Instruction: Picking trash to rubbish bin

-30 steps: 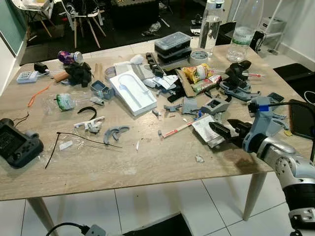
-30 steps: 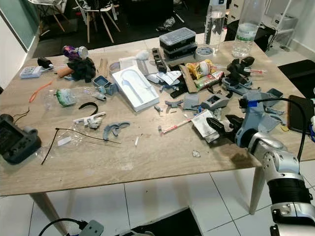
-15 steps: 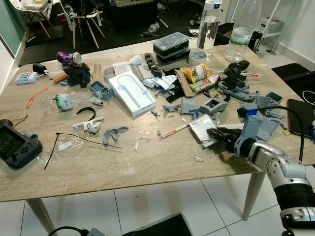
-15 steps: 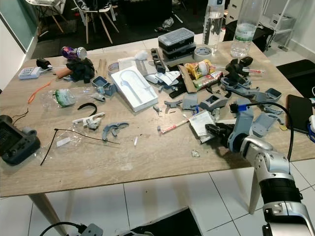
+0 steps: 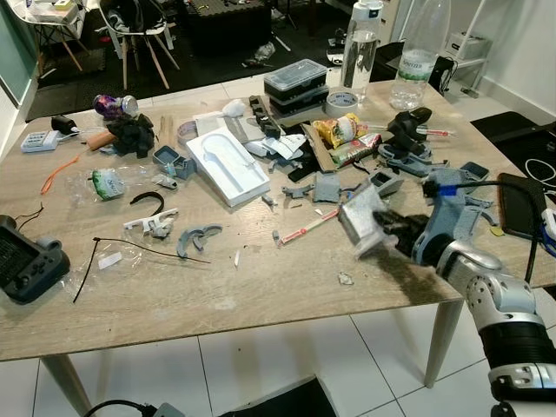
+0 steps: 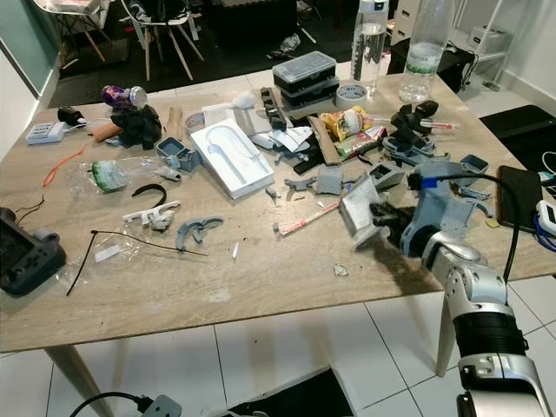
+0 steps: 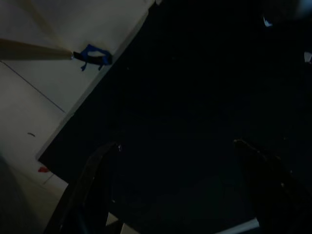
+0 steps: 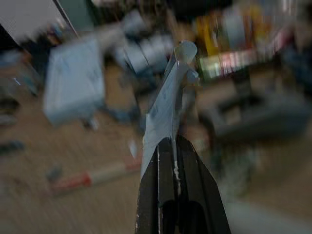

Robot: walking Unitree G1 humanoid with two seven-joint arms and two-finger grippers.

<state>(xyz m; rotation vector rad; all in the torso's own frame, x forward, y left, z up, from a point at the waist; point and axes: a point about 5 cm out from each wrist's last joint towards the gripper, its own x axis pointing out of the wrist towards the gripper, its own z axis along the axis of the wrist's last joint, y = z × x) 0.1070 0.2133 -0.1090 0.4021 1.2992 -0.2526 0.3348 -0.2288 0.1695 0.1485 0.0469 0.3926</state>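
Right wrist view shows my right gripper (image 8: pixel 174 146) pinched tight on a wrapper (image 8: pixel 165 102), a thin, crumpled silvery-white sheet standing edge-on. It hangs lifted above the table (image 5: pixel 261 287) near the right edge. My left gripper (image 7: pixel 178 161) hangs idle, fingers spread.

No text, brand name or number can be read in any view. A green-and-white label is carried by the clear plastic bottle (image 5: pixel 415 54) at the far edge of the desk (image 5: pixel 261 287), but its print is too small to be resolved. Printed colour is carried by the yellow snack packet (image 5: pixel 340 130) in front of that bottle, likewise illegible. Detail in the right wrist view is blurred, and the left wrist view is dark.
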